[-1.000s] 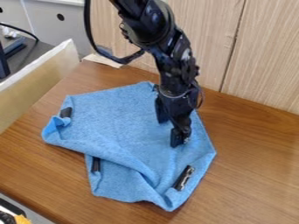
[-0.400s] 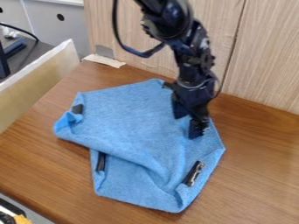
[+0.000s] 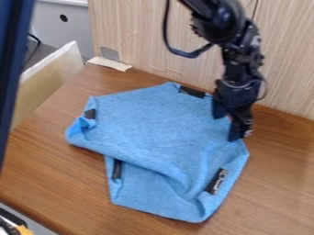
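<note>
Black pieces [image 3: 215,181]: dotting the blue cloth [image 3: 159,133]
Dark bar [image 3: 12,69]: crossing the left foreground
End effector [image 3: 227,124]: hanging downward over the cloth's right side, spreading its fingers

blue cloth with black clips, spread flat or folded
Partly spread: the blue fabric cloth has a broad upper area lying open, but its lower part is creased and folded over.

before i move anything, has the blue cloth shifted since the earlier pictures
Yes, the blue cloth has moved to the right in the view, judged against the pale strip along the table's back edge.
</note>
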Tool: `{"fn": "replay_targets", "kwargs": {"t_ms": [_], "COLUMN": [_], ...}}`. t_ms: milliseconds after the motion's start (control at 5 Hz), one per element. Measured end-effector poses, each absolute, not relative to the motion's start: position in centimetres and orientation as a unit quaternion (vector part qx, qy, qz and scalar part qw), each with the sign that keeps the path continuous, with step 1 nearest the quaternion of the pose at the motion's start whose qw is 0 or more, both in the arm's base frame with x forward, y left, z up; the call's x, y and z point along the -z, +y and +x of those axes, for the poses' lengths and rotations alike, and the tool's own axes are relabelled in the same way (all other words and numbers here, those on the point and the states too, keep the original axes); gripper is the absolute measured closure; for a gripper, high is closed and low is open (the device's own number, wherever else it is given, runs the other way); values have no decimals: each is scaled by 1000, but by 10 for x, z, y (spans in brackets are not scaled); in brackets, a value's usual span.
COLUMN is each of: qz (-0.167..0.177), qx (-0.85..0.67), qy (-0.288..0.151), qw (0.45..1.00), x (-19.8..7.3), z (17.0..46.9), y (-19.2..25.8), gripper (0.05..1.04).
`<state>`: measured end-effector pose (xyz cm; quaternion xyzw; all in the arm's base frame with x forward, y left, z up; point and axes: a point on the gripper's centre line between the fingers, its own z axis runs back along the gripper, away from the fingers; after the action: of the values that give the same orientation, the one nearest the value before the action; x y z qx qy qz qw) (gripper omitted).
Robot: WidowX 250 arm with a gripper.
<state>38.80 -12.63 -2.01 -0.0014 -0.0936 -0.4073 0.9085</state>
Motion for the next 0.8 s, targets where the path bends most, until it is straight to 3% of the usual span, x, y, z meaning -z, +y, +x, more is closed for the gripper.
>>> {"fn": "replay_targets", "kwargs": {"t_ms": [200,800], "qz": [-7,-26], "qx": [444,457], "qy": [-96,-97], "qw": [891,884], "x": [19,21], "z": [388,378], "y": [-159,-181], "gripper": [83,83]}}
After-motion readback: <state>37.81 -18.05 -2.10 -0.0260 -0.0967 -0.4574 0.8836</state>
